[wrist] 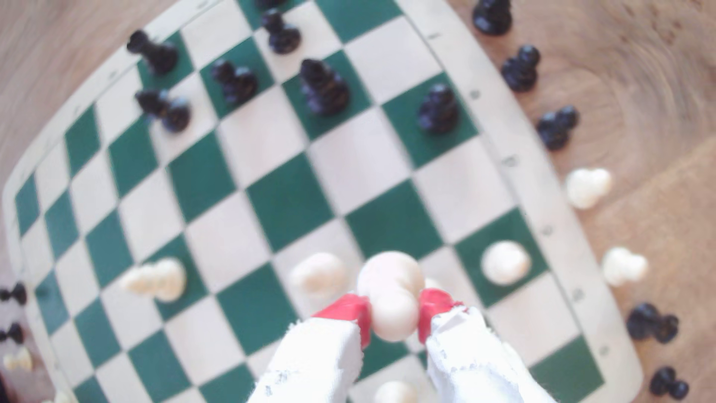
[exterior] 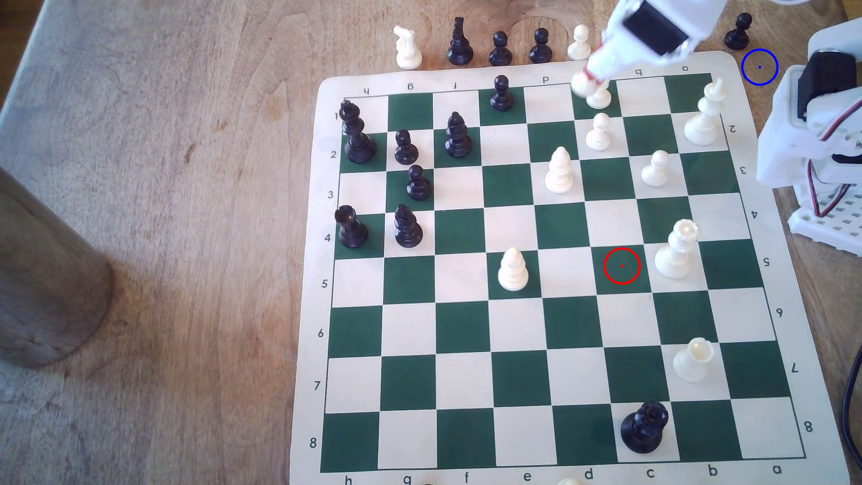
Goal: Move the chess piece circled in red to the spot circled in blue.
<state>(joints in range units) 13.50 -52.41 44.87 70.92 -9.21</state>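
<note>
Light-brown wood (exterior: 186,233) stretched under everything, grained and worn, with a rounded grey-brown object (exterior: 42,280) at the exterior view's 9 o'clock edge. On the wood lay a green-and-cream chess mat (exterior: 420,326), lettered and numbered along its borders. Black pieces clustered toward the mat's 10 o'clock corner in the exterior view, white ones toward 2 o'clock, and a row of captured pieces stood off the mat at 12 o'clock. A red ring (exterior: 622,266) sat on a green square with no piece in it. The blue-ringed spot (exterior: 759,67) marked bare wood just off the mat's 1 o'clock corner, beside a black pawn (exterior: 738,31). The white arm reached down near the mat's 12 o'clock edge. Its gripper (wrist: 393,316) had red-tipped fingers (wrist: 350,310) clamped on the narrow neck of the white pawn (wrist: 389,286), head between the pads, held above the board, well apart from the spot.
</note>
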